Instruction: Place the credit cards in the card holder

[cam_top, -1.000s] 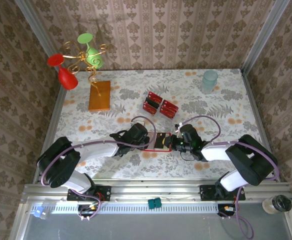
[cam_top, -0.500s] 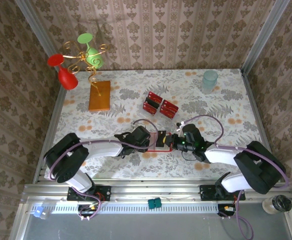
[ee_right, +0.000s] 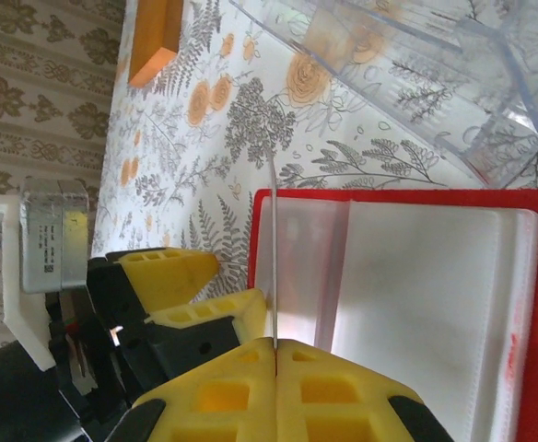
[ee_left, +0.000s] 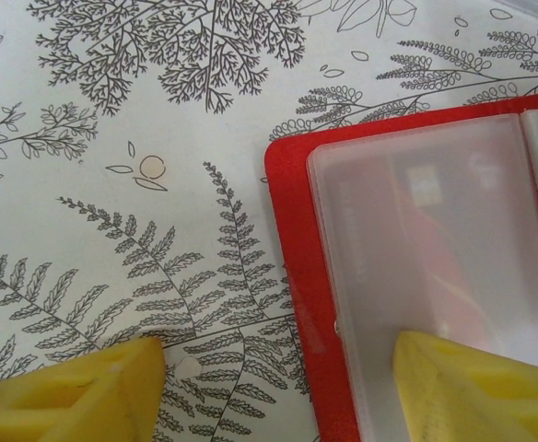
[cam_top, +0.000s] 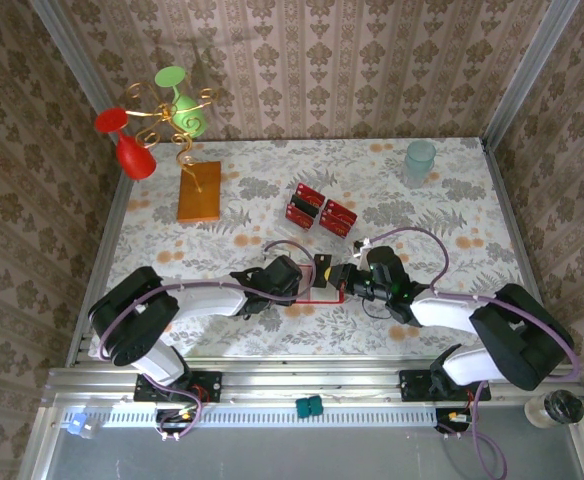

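I'm driving a left arm [cam_top: 197,297] and a right arm [cam_top: 442,305] built alike: white links between chunky black joints, each with a thin purple cable [cam_top: 412,235] running loose behind the fingers. The fingers [ee_left: 76,391] are bright yellow plastic moulded with hollow pockets, seated in black mounts. Behind the left pair I see a grey metal block [ee_right: 52,230] with small print and a white bracket [ee_right: 13,304].

Nothing legible from here; gold marks on the standing red and black cards [cam_top: 306,203] are too small.
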Controlling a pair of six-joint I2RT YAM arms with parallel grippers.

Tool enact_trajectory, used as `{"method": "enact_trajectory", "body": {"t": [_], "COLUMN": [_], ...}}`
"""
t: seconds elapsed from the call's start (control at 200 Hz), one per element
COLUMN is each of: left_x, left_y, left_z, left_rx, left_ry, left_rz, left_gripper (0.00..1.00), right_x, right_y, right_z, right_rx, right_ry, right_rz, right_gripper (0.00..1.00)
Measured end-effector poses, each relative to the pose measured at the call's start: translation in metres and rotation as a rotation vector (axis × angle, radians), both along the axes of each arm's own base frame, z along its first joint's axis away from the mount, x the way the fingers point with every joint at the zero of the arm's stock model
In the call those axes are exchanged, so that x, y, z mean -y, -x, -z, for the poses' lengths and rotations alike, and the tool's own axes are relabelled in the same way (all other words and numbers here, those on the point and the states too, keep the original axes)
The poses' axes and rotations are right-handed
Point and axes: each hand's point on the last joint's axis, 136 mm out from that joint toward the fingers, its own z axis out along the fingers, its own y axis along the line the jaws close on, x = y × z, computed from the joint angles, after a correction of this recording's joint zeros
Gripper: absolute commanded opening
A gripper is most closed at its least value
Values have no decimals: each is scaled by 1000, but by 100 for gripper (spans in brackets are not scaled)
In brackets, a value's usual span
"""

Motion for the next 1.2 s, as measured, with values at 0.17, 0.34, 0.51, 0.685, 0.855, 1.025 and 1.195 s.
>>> {"method": "enact_trajectory", "body": {"t": [0.17,0.34,0.51,0.685,0.855,1.025,1.195], "left_x": [0,0,0,0,0,1,0], "left_y": [1,1,1,1,1,2,2], "left_z": [0,0,0,0,0,0,0], "left_rx": [6,7,11,14,14,14,16], "left_ry": [-3,-1,1,2,1,3,-1], "left_rz": [-2,-9,-13,-15,-14,-14,-14], "left_gripper": [67,67,67,67,67,67,67], "right_x": [0,0,4,4,3,1,0], "right_y": [-1,-2,-1,-2,-4,-6,-8], "right_z": [13,18,26,30,32,34,37], "right_rx": [-26,-21,-25,-27,-28,-29,-31], "right_ry": [2,-2,10,11,-4,-15,-22], "right_rz": [7,15,29,34,40,46,49], "right_gripper": [0,0,0,0,0,0,0]}}
